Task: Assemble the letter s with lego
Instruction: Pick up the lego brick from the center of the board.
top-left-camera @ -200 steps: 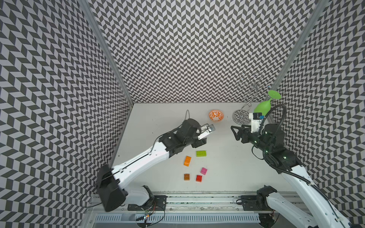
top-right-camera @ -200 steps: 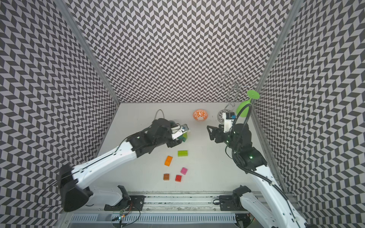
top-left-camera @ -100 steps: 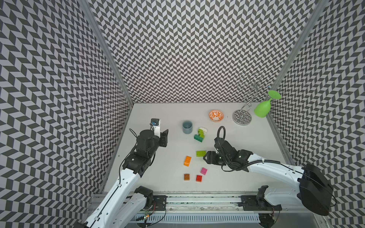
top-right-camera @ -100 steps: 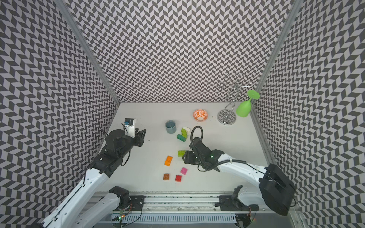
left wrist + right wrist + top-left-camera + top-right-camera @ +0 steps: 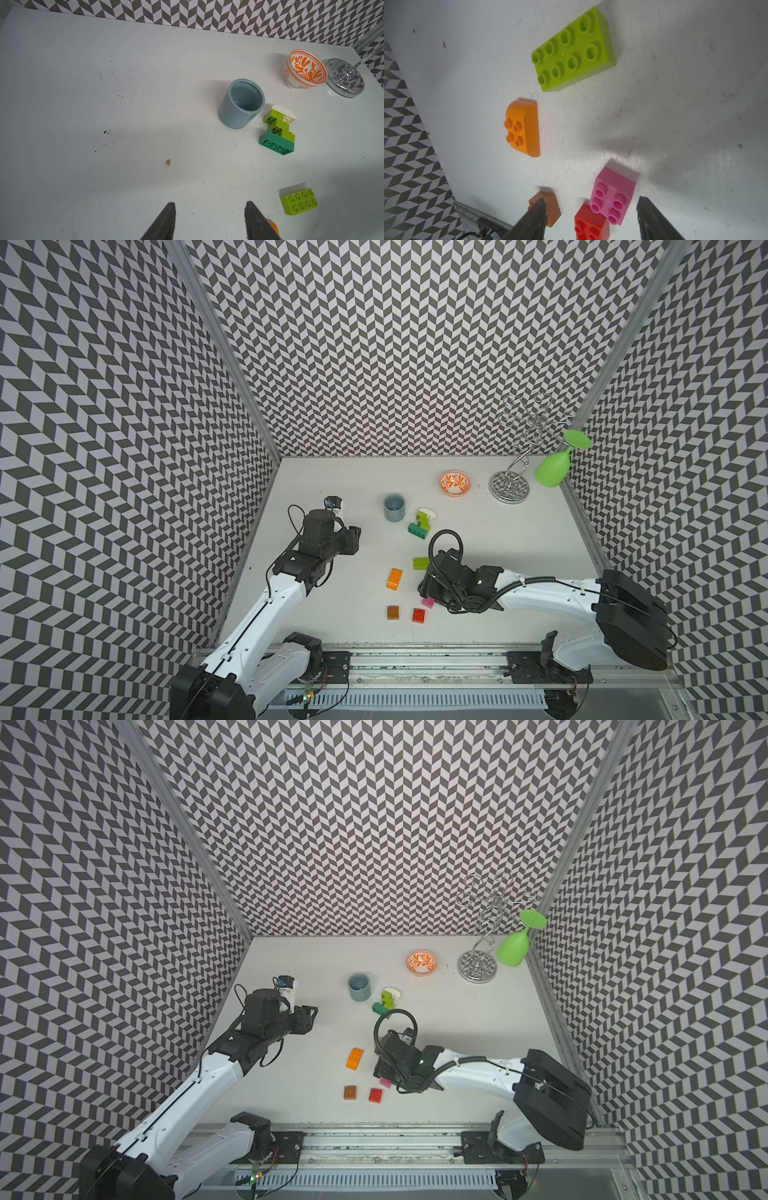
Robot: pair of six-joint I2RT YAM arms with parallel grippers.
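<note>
Built stack: the lego stack (image 5: pixel 420 523) lies on its side near the centre of the frame in both top views. It has a white brick at one end, lime green in the middle and dark green at the other end. It looks like four bricks, though the lime part is hard to count.
Loose bricks: five, one of each colour, studs up and flat on the table at lower centre of the frame.
- Lime green brick (image 5: pixel 420 563): one, oblong, the nearest to the stack.
- Orange brick (image 5: pixel 394 578): one, with rounded ends, just left of and below the lime one.
- Pink brick (image 5: pixel 428 603): one, square.
- Red brick (image 5: pixel 418 615): one, square, just beside the pink.
- Brown brick (image 5: pixel 393 612): one, left of the red and apart from it.
Right gripper (image 5: pixel 590 199): low over the pink and red bricks. The jaws are spread and pinch nothing, and the pink brick lies in the gap between them.
Left gripper (image 5: pixel 210 203): left of centre in the top views, over bare table and well apart from the bricks. The jaws are spread and empty.
Surface: white table (image 5: pixel 519 539), scuffed, with dark specks.
Other things: one grey-blue cup (image 5: pixel 394 507) just left of the stack. At upper right are one orange-patterned bowl (image 5: pixel 456 483) and one chrome wire rack (image 5: pixel 510 487), with one green glass (image 5: pixel 552 470) hanging upside down from it.
Room: three walls (image 5: pixel 415 344) in black-and-white chevrons. One metal rail (image 5: pixel 415 659) runs along the bottom of the frame.
</note>
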